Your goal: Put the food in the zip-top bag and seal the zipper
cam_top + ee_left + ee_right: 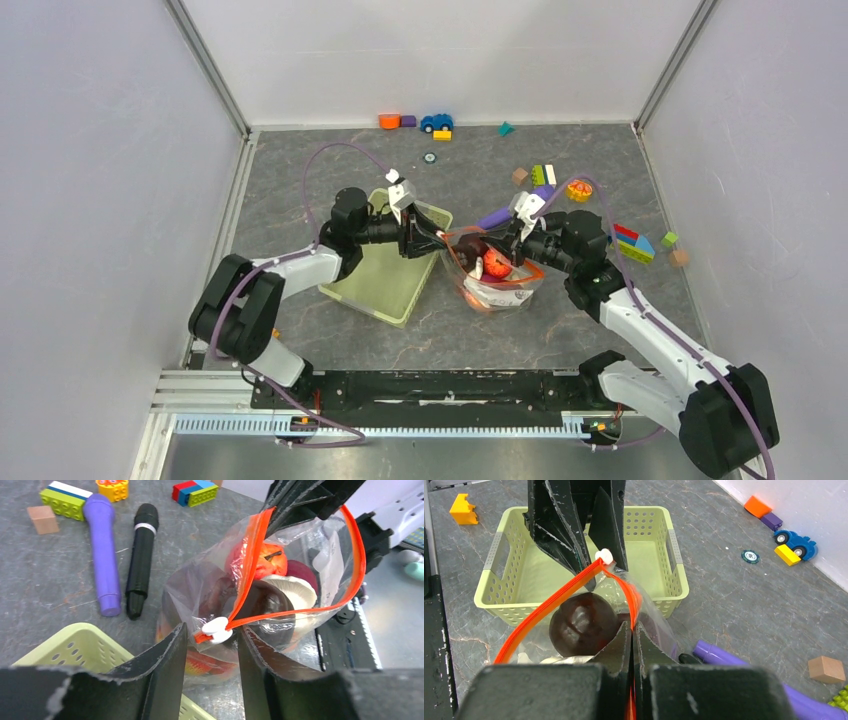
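The zip-top bag (200,590), judged limp, light and slippery, is stood on the desk (560,330) with the food (270,562) inside. Its zipper (250,555) is pinched by the closed right tool (631,630). The white slider (216,630), likely the firmest hold, is straddled by the open left tool (210,642), seemingly untouched.

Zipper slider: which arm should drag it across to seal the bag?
Left. The left gripper has its jaws either side of the white slider; the right gripper is shut on the back edge of the zipper, anchoring the bag.
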Action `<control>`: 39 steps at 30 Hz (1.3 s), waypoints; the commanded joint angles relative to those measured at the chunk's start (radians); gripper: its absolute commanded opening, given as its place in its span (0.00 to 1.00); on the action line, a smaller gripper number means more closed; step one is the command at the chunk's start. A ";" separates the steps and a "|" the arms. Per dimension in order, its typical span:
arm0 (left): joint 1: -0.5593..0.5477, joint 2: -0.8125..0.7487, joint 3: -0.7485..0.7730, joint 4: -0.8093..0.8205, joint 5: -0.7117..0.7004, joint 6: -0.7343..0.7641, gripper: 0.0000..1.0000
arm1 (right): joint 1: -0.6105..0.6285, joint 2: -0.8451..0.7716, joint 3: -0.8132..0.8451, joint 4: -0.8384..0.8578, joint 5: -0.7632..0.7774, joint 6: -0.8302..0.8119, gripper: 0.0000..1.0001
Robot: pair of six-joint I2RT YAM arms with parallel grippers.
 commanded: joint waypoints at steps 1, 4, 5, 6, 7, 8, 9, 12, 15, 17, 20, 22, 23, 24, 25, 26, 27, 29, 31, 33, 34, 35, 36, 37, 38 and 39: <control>0.002 0.065 0.024 0.245 0.133 -0.113 0.46 | -0.004 0.004 0.047 0.012 -0.011 0.011 0.00; 0.002 0.116 0.016 0.452 0.181 -0.253 0.35 | -0.006 0.006 0.048 0.010 -0.011 0.014 0.00; 0.001 0.128 0.018 0.518 0.193 -0.302 0.30 | -0.006 0.007 0.049 0.004 -0.010 0.015 0.00; 0.002 0.144 0.022 0.573 0.207 -0.356 0.22 | -0.006 0.007 0.054 -0.005 -0.006 0.014 0.00; 0.002 0.159 0.032 0.631 0.219 -0.410 0.11 | -0.006 0.006 0.060 -0.021 0.002 0.009 0.00; 0.002 0.169 0.043 0.661 0.226 -0.454 0.03 | -0.006 0.005 0.067 -0.037 0.013 0.003 0.04; 0.002 0.177 0.054 0.674 0.222 -0.488 0.02 | -0.007 0.001 0.073 -0.052 0.029 -0.003 0.13; 0.002 0.164 0.042 0.671 0.176 -0.506 0.02 | -0.006 -0.016 0.092 -0.079 0.075 -0.012 0.44; 0.001 0.106 -0.005 0.658 0.119 -0.472 0.02 | -0.006 -0.053 0.108 -0.100 0.089 -0.019 0.59; -0.001 0.059 -0.029 0.575 0.086 -0.420 0.02 | -0.006 -0.082 0.109 -0.104 0.107 -0.011 0.71; -0.026 -0.032 -0.041 0.307 -0.006 -0.263 0.02 | -0.006 -0.132 0.113 -0.109 0.105 -0.010 0.87; -0.080 -0.108 -0.042 0.079 -0.097 -0.109 0.02 | -0.006 -0.155 0.128 -0.128 0.088 -0.020 0.94; -0.116 -0.156 -0.038 -0.010 -0.146 -0.018 0.02 | -0.005 -0.161 0.137 -0.143 0.067 -0.030 0.94; -0.146 -0.191 -0.038 -0.101 -0.196 0.038 0.02 | -0.005 -0.164 0.148 -0.158 0.035 -0.038 0.94; -0.172 -0.227 -0.039 -0.154 -0.225 0.078 0.02 | -0.005 -0.163 0.161 -0.175 0.004 -0.038 0.94; -0.186 -0.258 -0.043 -0.174 -0.229 0.090 0.02 | -0.004 -0.156 0.174 -0.195 -0.018 -0.032 0.94; -0.192 -0.282 -0.048 -0.183 -0.227 0.089 0.02 | -0.004 -0.143 0.196 -0.223 -0.032 -0.014 0.92; -0.199 -0.321 -0.055 -0.203 -0.236 0.089 0.02 | 0.004 -0.096 0.258 -0.325 -0.054 0.006 0.89; -0.214 -0.348 -0.054 -0.235 -0.246 0.104 0.02 | 0.028 -0.044 0.319 -0.422 -0.104 -0.021 0.85; -0.236 -0.366 -0.047 -0.269 -0.253 0.123 0.02 | 0.081 -0.022 0.349 -0.466 -0.116 -0.047 0.82; -0.245 -0.370 -0.043 -0.286 -0.260 0.131 0.02 | 0.110 -0.017 0.356 -0.474 -0.105 -0.056 0.82; -0.254 -0.376 -0.037 -0.303 -0.271 0.135 0.02 | 0.147 -0.013 0.360 -0.483 -0.094 -0.065 0.81; -0.262 -0.380 -0.034 -0.319 -0.285 0.135 0.02 | 0.175 -0.011 0.366 -0.502 -0.078 -0.084 0.81; -0.267 -0.386 -0.030 -0.337 -0.297 0.135 0.02 | 0.216 -0.009 0.370 -0.515 -0.054 -0.101 0.81; -0.272 -0.391 -0.030 -0.352 -0.305 0.159 0.02 | 0.240 -0.008 0.372 -0.525 -0.034 -0.107 0.81; -0.274 -0.398 -0.031 -0.358 -0.308 0.166 0.02 | 0.267 -0.005 0.373 -0.533 -0.013 -0.113 0.81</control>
